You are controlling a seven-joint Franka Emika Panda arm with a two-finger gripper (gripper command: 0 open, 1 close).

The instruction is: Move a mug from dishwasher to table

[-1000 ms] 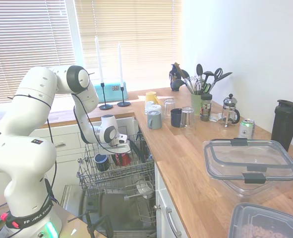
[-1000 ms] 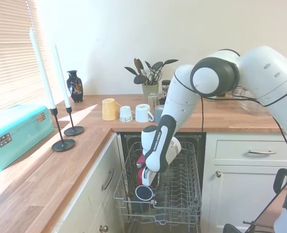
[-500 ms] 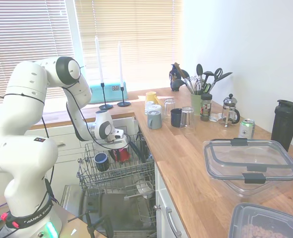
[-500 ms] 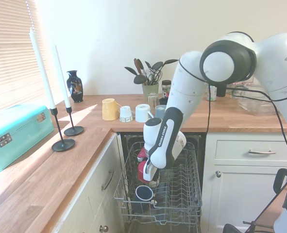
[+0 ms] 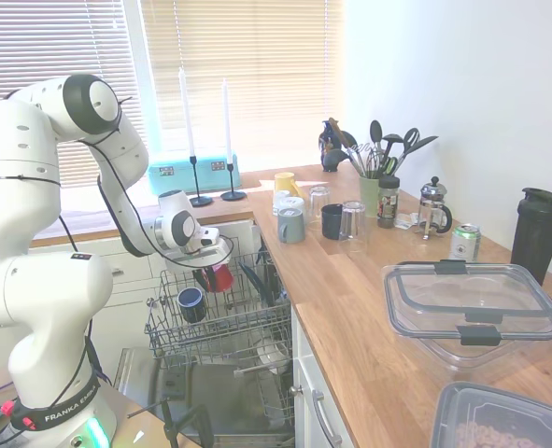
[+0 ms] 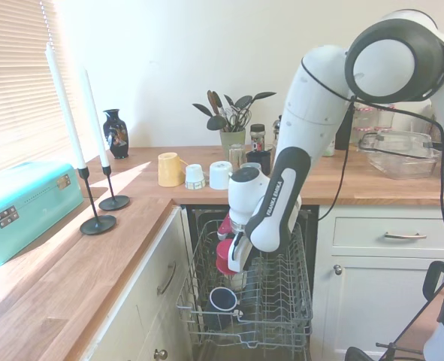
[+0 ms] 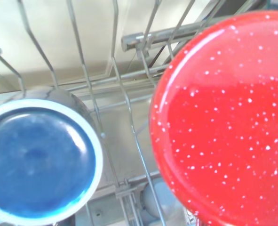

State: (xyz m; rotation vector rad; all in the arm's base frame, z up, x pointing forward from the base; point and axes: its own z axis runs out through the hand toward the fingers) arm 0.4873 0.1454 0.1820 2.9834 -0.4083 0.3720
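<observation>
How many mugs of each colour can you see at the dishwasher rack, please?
Red mug: 1, held in the gripper above the dishwasher rack
Dark blue mug with a pale rim: 1, standing in the rack
Total: 2

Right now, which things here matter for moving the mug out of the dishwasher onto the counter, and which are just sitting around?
Part of the job:
red mug, held in the gripper above the rack
dishwasher
wooden countertop

Just lying about:
dark blue mug in the rack
candlesticks
utensil holder
French press
clear containers
</observation>
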